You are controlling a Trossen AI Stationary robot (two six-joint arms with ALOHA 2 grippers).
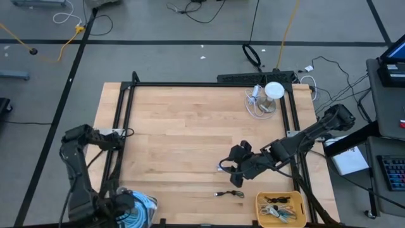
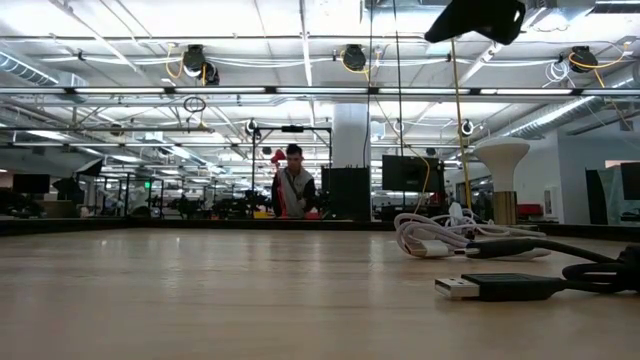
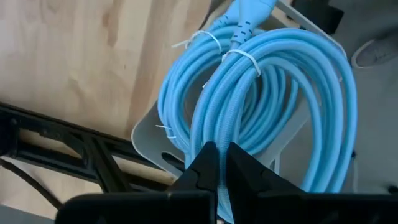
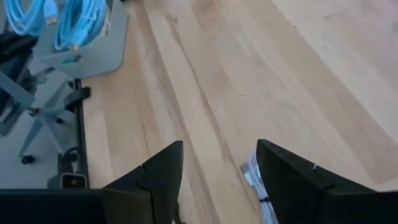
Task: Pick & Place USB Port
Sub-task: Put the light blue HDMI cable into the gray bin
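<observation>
A black USB cable (image 1: pixel 229 194) lies flat on the wooden table near its near edge; in the low view its plug (image 2: pixel 470 287) rests on the wood. My right gripper (image 1: pixel 231 170) hangs open just beyond it, above the table's middle. In the right wrist view the open fingers (image 4: pixel 220 146) stand over bare wood, with a small white cable (image 4: pixel 252 174) lying beside one finger. My left gripper (image 3: pixel 217 163) is shut at the near left corner, over a coil of light-blue cable (image 3: pixel 267 106). My left gripper's shut fingertips (image 3: pixel 208 163) point down at the blue coil's strands (image 3: pixel 214 134) lying in a grey tray. I cannot tell whether they touch the cable.
A yellow bin (image 1: pixel 259 204) with small cables sits at the near right edge. A white cup (image 1: pixel 273 90) and a loose white cable pile (image 1: pixel 258 106) stand at the far right. The grey tray (image 3: pixel 149 134) holds the blue coil. A black frame (image 1: pixel 209 85) borders the table.
</observation>
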